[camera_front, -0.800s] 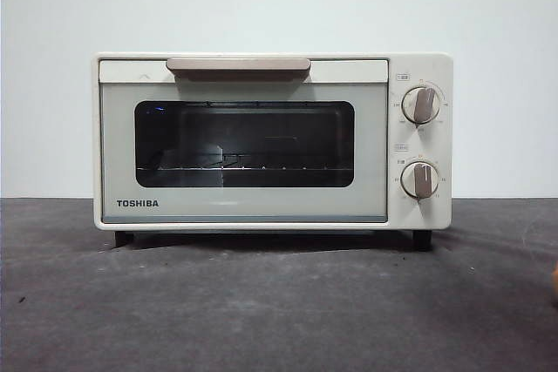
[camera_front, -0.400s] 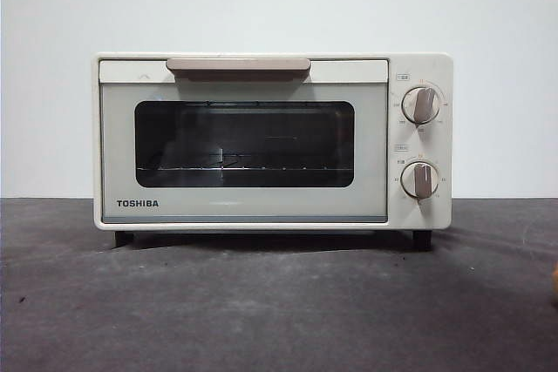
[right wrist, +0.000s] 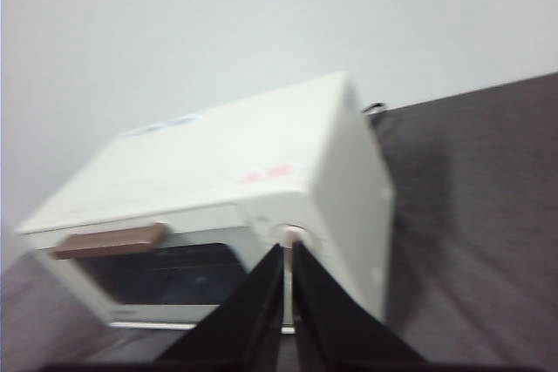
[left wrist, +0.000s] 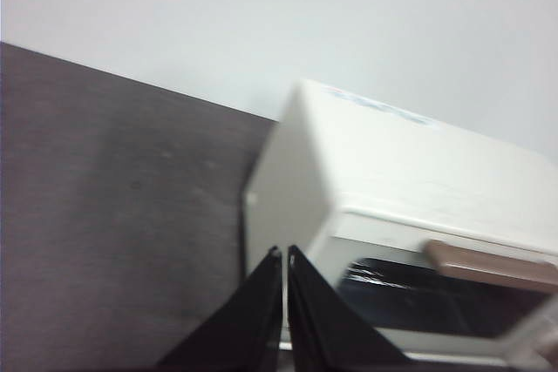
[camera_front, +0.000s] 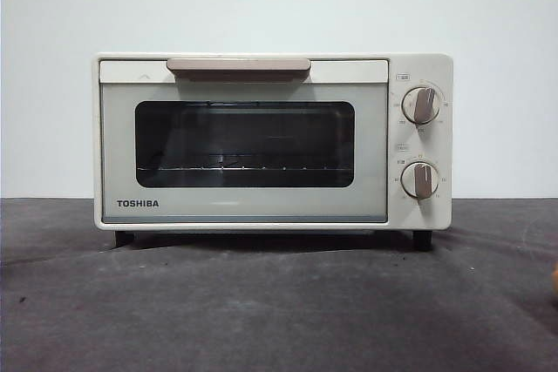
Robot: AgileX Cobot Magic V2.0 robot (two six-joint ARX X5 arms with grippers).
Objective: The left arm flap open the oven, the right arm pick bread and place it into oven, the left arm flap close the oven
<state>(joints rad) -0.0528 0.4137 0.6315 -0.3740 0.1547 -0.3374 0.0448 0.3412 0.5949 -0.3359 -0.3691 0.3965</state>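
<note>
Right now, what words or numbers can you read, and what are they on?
"TOSHIBA": on the toaster oven, at the door's lower left corner.
Small labels and dial marks around the upper knob and lower knob: too small to read.
Blue and red marks on the oven's top, in the wrist views: blurred, unreadable.
</note>
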